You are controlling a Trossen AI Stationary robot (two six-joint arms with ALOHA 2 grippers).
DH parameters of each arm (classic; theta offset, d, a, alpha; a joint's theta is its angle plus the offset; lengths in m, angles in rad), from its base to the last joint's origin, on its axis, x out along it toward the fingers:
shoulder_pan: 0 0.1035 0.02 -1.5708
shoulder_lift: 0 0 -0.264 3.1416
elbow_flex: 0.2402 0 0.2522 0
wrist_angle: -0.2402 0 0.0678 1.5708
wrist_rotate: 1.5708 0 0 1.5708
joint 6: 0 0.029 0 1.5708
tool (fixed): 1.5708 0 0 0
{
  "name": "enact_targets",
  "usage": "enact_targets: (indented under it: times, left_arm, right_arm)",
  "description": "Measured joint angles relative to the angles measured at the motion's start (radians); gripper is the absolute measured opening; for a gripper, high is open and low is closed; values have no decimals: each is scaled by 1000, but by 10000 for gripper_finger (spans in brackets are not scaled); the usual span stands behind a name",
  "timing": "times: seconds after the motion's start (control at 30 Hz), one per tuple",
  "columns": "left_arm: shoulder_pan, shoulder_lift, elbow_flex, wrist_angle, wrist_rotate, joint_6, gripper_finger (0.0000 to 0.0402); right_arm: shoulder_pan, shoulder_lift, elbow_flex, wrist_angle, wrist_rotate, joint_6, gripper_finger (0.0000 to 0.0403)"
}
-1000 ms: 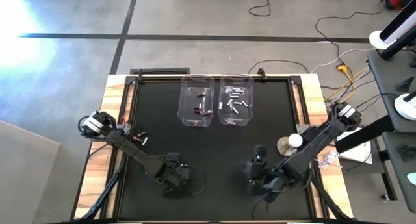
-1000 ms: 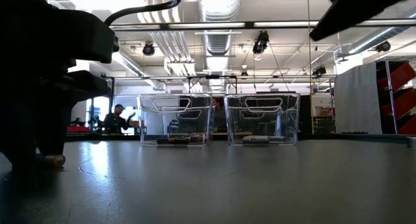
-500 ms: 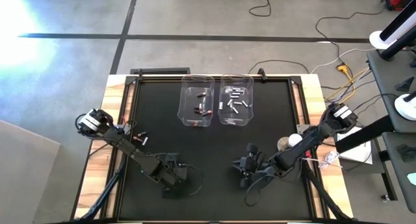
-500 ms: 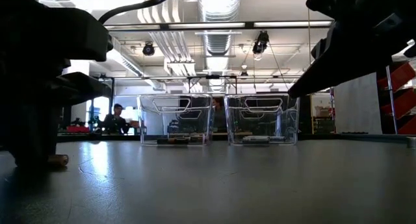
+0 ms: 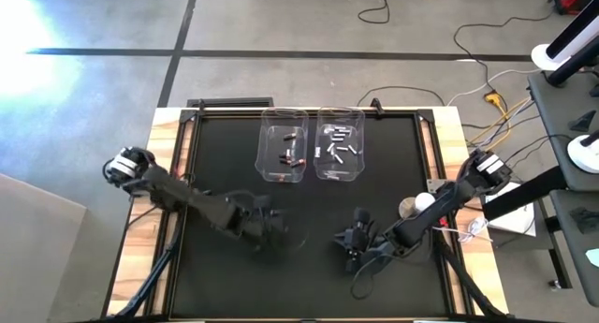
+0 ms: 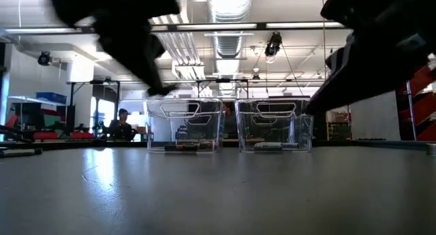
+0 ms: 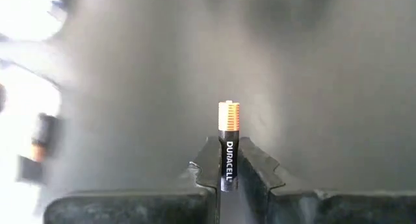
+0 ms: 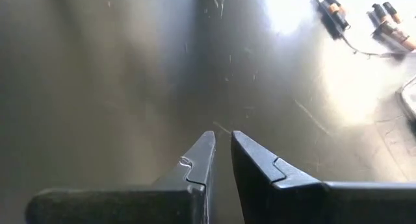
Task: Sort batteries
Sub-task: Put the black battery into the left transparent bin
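My left gripper [image 5: 273,227] hangs over the middle of the black mat, shut on a black battery with a copper end [image 7: 229,130]. My right gripper [image 5: 350,244] is low over the mat to the right of it. Its fingers [image 8: 223,138] are shut to a thin slit with nothing between them. Two clear bins stand at the far side: the left bin [image 5: 284,150] holds dark batteries, the right bin [image 5: 340,147] holds silvery ones. A few loose batteries [image 8: 331,6] lie on the mat's left part. My left gripper pinches the battery's black body [image 7: 229,164] between its two fingers. The battery lies along the fingers, and its copper end [image 7: 229,113] sticks out past the fingertips. The fingers slant down toward the mat, and the battery is lifted clear of it.
A round silver-white disc with a white ball [image 5: 416,206] sits at the mat's right edge by the right arm. Wooden rails [image 5: 168,154] border the mat. Bare mat lies between the grippers and the bins [image 6: 184,124].
My left gripper has risen from the mat's near-left part and gone toward the far edge and the bins, carrying off the battery that lay at its fingers. My right gripper has sunk toward the mat and shifted a little left, then kept still.
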Motion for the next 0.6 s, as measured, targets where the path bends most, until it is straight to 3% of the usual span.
enact_targets:
  times: [0.13,0.4,0.6]
  left_arm:
    - [131,-52,50,30,-3,107,13]
    - [391,-29,195,-3,26,343,13]
    - [609,51,295,-95,61,420,14]
  right_arm:
    - [0,93,0,69,-2,8,43]
    - [-9,379,2,479,-27,-23,43]
    - [-11,424,0,502,-41,13,44]
